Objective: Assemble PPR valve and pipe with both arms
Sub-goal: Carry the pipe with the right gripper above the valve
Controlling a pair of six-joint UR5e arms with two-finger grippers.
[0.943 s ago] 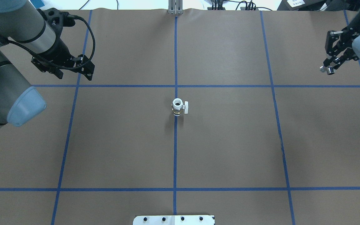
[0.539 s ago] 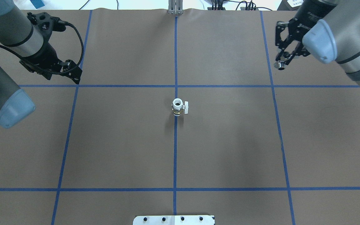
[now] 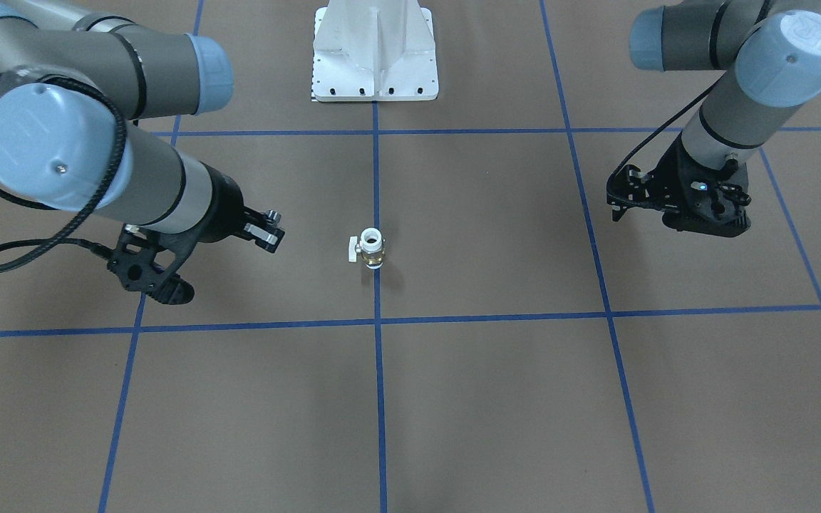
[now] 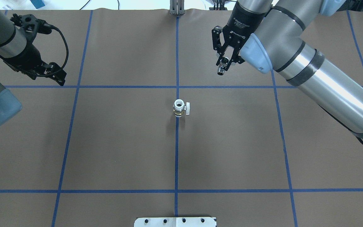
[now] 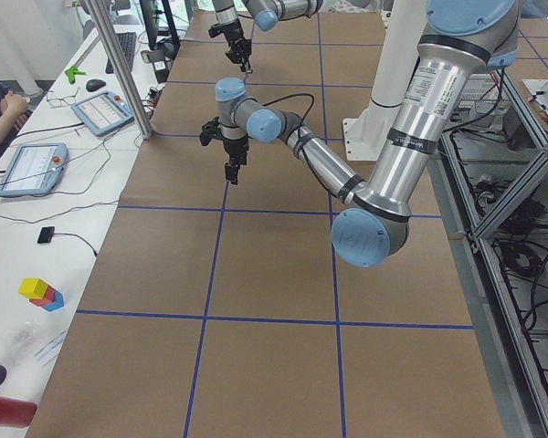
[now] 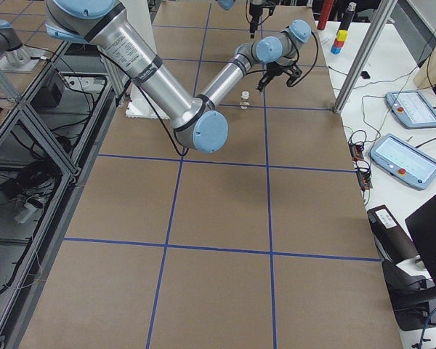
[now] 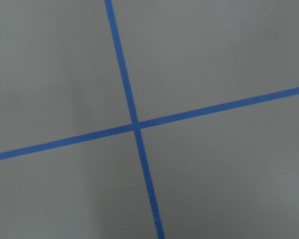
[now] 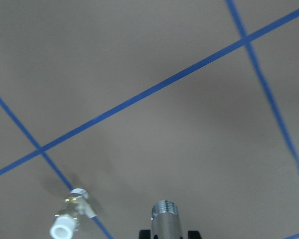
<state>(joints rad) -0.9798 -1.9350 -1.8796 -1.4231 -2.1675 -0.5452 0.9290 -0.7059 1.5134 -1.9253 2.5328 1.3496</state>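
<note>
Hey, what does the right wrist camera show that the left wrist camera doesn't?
Only the right wrist view shows the task's parts. The pipe pokes its threaded silver end up from the bottom edge, and the PPR valve stands on the table beside a tape line. Only the left wrist view shows the tape crossing near mid-frame; there are no parts in it. Both show the brown table cover marked with blue tape.
</note>
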